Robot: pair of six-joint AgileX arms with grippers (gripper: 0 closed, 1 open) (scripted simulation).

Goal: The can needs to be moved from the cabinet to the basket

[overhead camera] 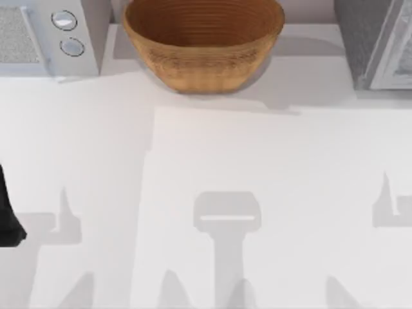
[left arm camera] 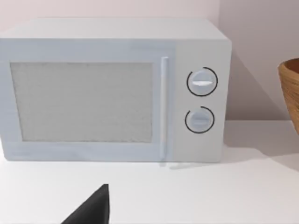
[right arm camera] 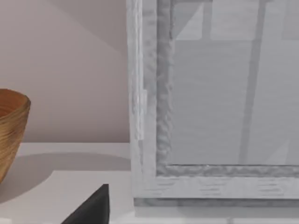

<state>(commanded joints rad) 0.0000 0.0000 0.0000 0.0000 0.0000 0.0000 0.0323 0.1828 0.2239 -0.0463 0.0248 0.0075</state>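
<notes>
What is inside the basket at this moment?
Nothing can be seen inside the basket: the top view shows bare woven wicker and no can. The cabinet at the table's right has its door closed, so its inside is covered.

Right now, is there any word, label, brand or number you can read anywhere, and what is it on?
None.
Microwave: its two round knobs carry no marks or numbers.
Basket: plain wicker, no label.
Cabinet: pale door frame and panel, no lettering.
</notes>
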